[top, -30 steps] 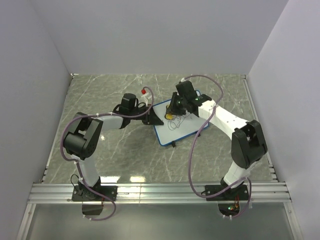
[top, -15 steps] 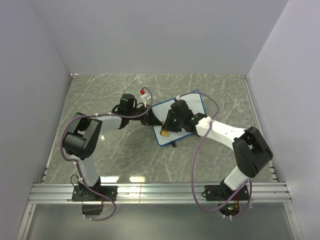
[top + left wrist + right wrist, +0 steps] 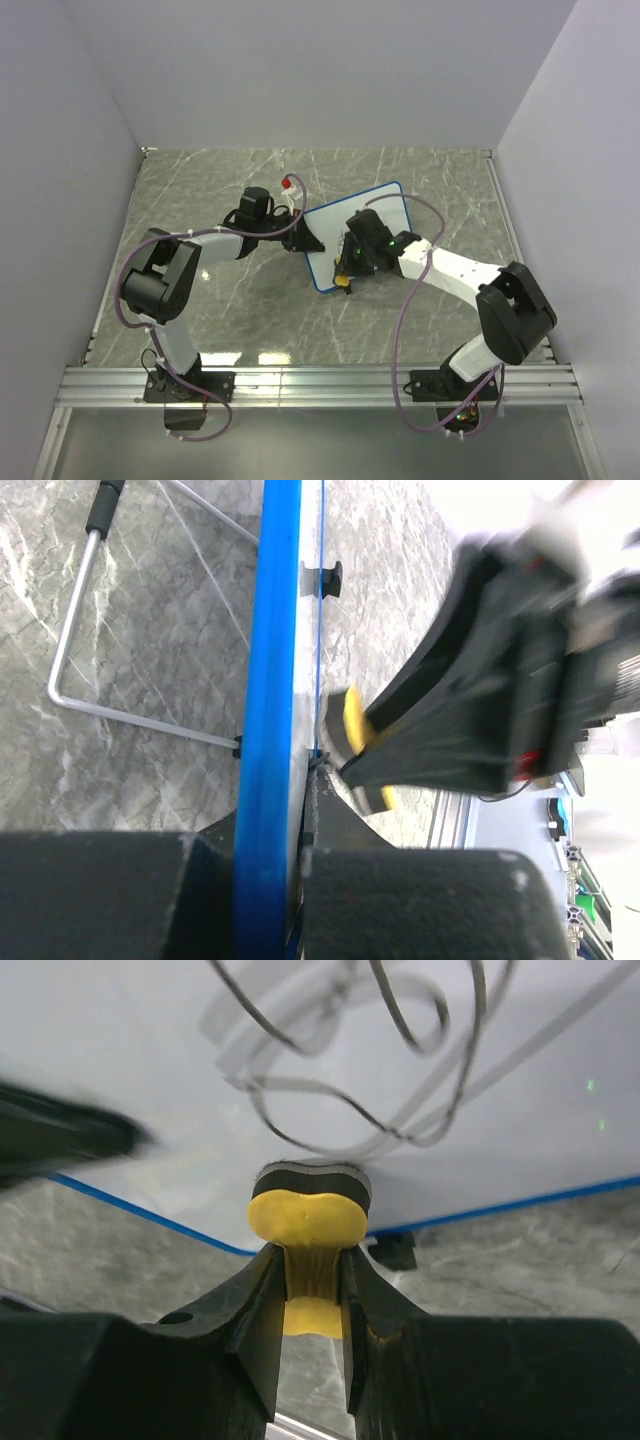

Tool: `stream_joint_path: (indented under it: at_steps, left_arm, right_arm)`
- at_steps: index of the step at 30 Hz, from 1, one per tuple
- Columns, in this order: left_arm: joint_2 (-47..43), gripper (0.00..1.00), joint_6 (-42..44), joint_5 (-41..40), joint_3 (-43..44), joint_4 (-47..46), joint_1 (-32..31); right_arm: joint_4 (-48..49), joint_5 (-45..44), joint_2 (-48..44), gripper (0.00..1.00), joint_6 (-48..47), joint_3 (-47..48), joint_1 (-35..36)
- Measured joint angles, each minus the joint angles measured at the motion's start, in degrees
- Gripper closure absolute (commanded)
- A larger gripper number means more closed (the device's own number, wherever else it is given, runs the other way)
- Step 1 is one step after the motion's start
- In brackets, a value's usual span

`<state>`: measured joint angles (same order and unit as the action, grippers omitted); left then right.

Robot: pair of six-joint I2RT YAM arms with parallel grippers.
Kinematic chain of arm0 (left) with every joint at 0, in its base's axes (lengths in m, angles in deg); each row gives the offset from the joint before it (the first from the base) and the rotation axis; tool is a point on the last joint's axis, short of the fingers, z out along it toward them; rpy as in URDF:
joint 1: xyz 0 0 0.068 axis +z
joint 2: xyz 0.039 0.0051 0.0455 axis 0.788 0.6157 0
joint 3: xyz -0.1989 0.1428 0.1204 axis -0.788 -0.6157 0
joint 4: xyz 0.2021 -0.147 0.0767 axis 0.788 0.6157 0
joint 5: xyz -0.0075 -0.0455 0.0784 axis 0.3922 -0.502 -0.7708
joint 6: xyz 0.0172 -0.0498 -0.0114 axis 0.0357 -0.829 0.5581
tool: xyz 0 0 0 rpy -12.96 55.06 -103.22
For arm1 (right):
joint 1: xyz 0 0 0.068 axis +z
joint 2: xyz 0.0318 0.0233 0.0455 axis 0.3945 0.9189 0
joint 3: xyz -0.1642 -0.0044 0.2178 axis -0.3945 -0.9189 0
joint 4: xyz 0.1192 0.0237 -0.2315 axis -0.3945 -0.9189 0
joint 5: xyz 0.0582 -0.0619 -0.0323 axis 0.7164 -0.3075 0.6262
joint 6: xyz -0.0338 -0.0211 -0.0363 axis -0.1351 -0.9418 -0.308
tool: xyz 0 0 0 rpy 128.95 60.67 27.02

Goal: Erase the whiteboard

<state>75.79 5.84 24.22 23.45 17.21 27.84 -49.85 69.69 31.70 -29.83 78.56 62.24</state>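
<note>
The whiteboard, white with a thin blue rim, lies tilted at mid table; black scribbles cover its face. My left gripper is shut on the board's left edge, and the blue rim runs between its jaws. My right gripper is shut on the yellow eraser, whose dark felt face presses against the board near its lower blue edge. The eraser also shows in the left wrist view and in the top view. A black clip foot sits under the board's near edge.
A red cable plug sits on the left gripper. A bent wire stand shows behind the board in the left wrist view. Grey walls close the table at back and sides; an aluminium rail runs along the near edge.
My right gripper has swept the eraser down the board from its upper part to the lower left edge. The board has tilted a little. The left gripper keeps its hold.
</note>
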Motion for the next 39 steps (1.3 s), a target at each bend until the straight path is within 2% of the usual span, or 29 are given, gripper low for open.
stream_joint_path:
  at_steps: [6,10,14,18,23,29,39]
  left_arm:
    - [0.0,1.0,-0.11,-0.04,0.07,0.26,-0.02]
    - [0.0,1.0,-0.09,-0.07,0.17,0.55,-0.04]
    - [-0.02,1.0,-1.84,-0.66,0.66,2.03,0.07]
    - [0.11,1.0,-2.67,-0.87,1.49,3.48,0.09]
    - [0.11,1.0,-2.8,-0.98,1.57,4.04,0.13]
    - [0.11,1.0,-2.64,-1.09,1.57,4.22,0.2]
    - [0.11,1.0,-1.11,-1.2,1.55,4.33,0.24]
  right_arm:
    - [-2.08,-1.86,1.2,1.0,-2.97,12.61,-1.73]
    - [-2.1,-2.08,5.7,1.0,-4.57,21.51,-4.24]
    - [-3.1,-1.53,11.15,1.0,-4.68,26.03,-7.19]
    - [-4.7,-0.5,12.24,1.0,-4.52,27.56,-8.22]
    - [-1.97,-0.9,11.21,1.0,-3.74,24.87,-7.96]
    - [3.15,-4.46,6.69,1.0,-1.68,14.6,-4.92]
    - [8.24,-2.93,0.85,1.0,2.03,0.42,-3.5]
